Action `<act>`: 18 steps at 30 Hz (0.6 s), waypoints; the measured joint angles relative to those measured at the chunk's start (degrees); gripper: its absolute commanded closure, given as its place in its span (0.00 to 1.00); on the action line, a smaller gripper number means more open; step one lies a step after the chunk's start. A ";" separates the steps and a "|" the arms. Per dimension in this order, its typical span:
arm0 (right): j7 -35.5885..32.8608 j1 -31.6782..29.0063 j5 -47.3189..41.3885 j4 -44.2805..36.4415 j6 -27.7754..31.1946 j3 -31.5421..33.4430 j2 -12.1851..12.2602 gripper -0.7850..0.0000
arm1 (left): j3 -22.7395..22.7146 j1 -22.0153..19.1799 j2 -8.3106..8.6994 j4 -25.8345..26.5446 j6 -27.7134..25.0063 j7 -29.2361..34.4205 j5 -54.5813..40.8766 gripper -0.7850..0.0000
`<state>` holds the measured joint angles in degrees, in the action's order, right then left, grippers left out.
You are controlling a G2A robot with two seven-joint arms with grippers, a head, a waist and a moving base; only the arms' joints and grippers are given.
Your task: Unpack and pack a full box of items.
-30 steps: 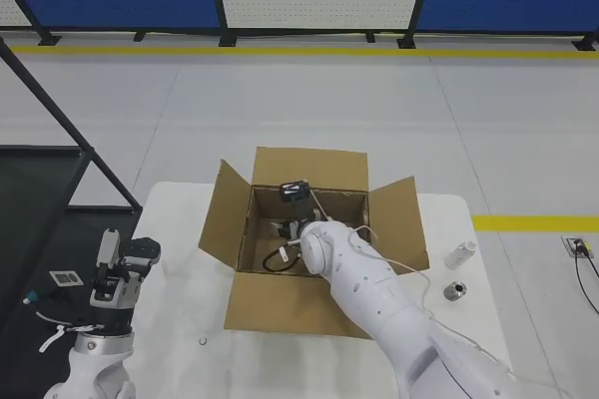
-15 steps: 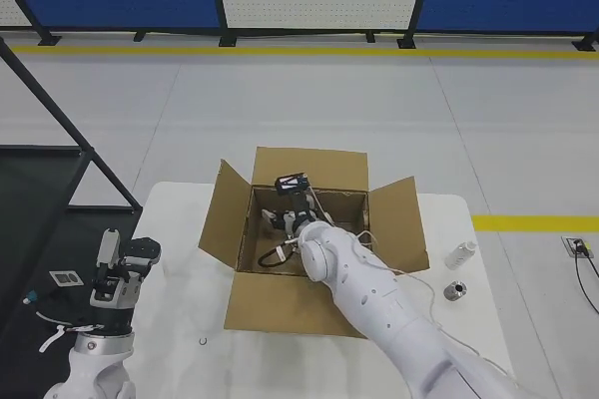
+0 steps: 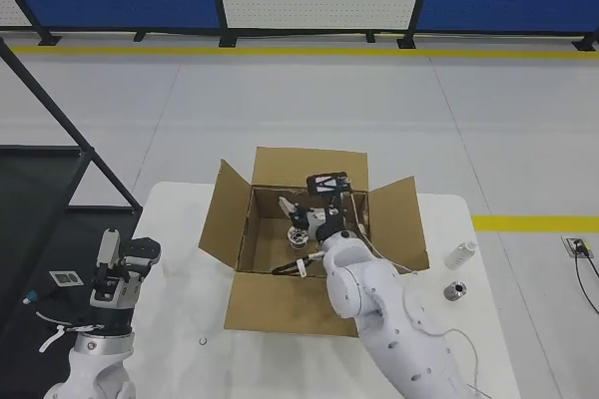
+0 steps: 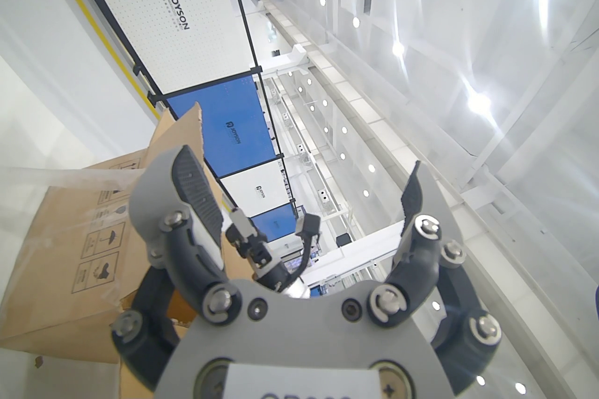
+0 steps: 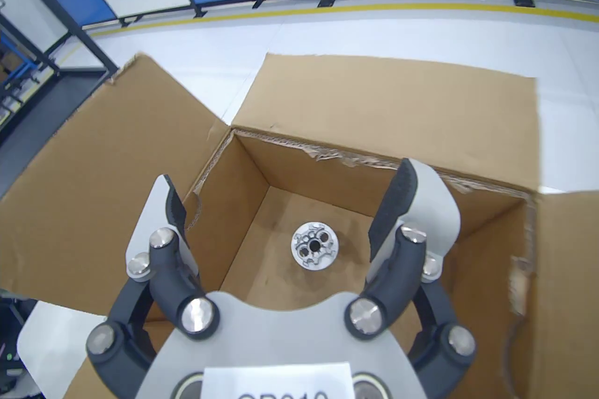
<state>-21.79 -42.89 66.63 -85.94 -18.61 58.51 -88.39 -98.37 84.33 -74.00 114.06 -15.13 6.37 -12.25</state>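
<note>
Down at eight o'clock, off the table's edge, the left gripper (image 4: pixel 299 164) points up at the ceiling. Its fingers are spread wide with nothing between them. Moving out, the white table (image 3: pixel 180 299) carries the cardboard box (image 3: pixel 280 304) dead centre, all four flaps folded out. At four o'clock from the box sits a small metal part (image 3: pixel 456 290), and a clear bottle (image 3: pixel 461 254) is just beyond it at three o'clock, the two apart. Over the box opening hangs the right gripper (image 5: pixel 286 181), fingers well apart and empty. Below it a round metal disc (image 5: pixel 314 250) lies flat on the box floor, and neither finger touches it.
</note>
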 measured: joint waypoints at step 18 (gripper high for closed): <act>-0.53 -33.72 14.04 -36.66 -20.68 22.96 2.82 0.00 | 0.00 0.00 0.00 0.00 0.00 0.00 0.00 0.00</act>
<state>-22.33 -76.61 80.67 -122.60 -39.29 81.48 -85.57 -98.37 84.33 -74.00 114.06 -15.13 6.37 -12.25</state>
